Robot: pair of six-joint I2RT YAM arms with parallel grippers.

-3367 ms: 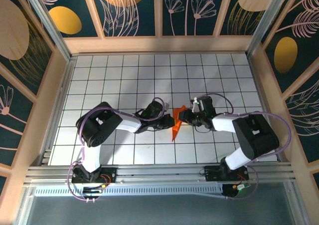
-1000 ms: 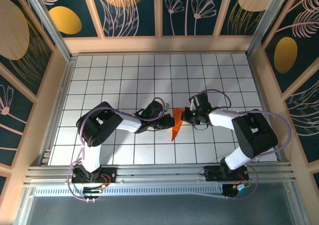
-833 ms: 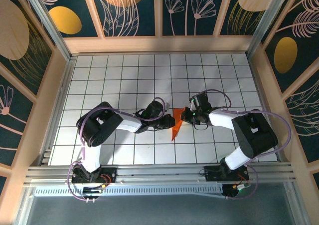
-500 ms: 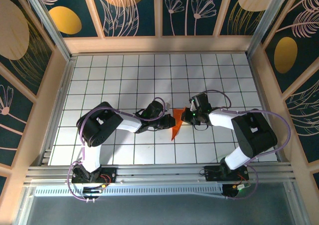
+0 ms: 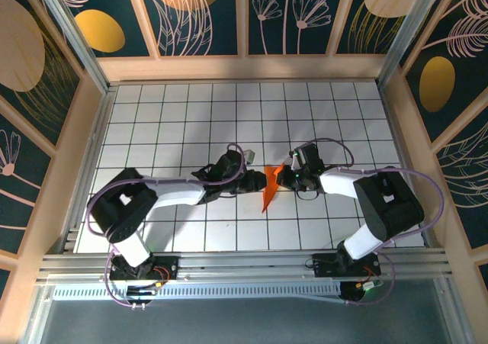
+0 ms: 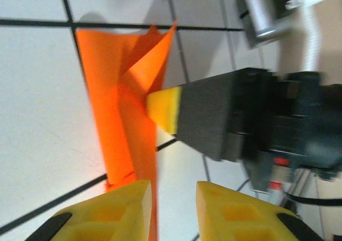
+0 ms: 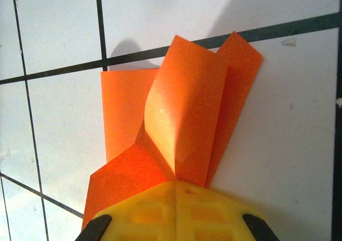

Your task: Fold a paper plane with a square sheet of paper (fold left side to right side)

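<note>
The square sheet of paper is folded into a slim orange paper plane (image 5: 268,188) that lies on the white tiled floor between my two grippers. One end narrows to a point toward the near edge. In the right wrist view its raised centre ridge (image 7: 181,107) runs into the seam of my right gripper (image 7: 176,198), which is shut on it. The right gripper (image 5: 284,178) reaches in from the right. My left gripper (image 5: 255,182) sits just left of the plane. Its yellow fingers stand apart (image 6: 173,209), with the paper's long edge (image 6: 115,107) beside the left finger. The right fingertip (image 6: 163,110) is clear of the paper.
The tiled floor (image 5: 191,123) is walled by wooden rails and patterned panels on three sides. Both arm bases (image 5: 137,268) stand on the metal rail at the near edge. Purple cables loop over both forearms.
My left gripper has opened and let go of the paper. The left arm has stretched out, its elbow swinging down and to the left. The right arm and the plane have stayed put.
</note>
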